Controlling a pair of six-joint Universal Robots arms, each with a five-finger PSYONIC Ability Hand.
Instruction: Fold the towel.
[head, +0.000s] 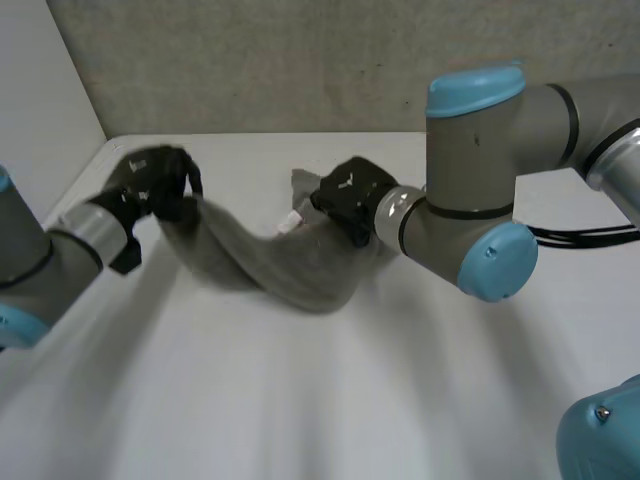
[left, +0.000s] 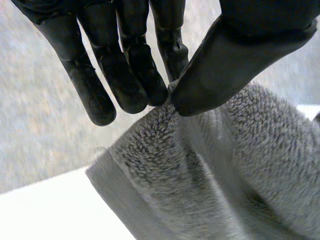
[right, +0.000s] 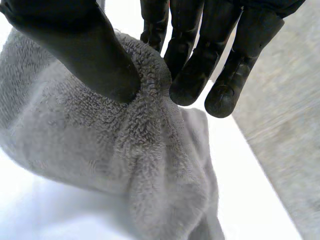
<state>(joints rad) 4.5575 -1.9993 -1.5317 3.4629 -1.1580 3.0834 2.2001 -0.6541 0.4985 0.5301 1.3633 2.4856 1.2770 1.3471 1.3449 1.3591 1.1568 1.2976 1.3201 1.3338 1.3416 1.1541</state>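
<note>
You've got the grey towel (head: 285, 270) slung between both hands over the counter (head: 300, 400) — left hand (head: 150, 178) pinches its left end, right hand (head: 345, 196) pinches the right end, middle sagging low.

The left arm (head: 35, 255) reaches in from the frame's left edge. The left hand (head: 150, 185) sits at upper left, its thumb (left: 225, 65) closed against straight fingers (left: 125, 80) and pinching the towel (head: 285, 268). The right arm (head: 480, 190) bends in from upper right. The right hand (head: 345, 200), near centre, pinches the towel the same way.
</note>
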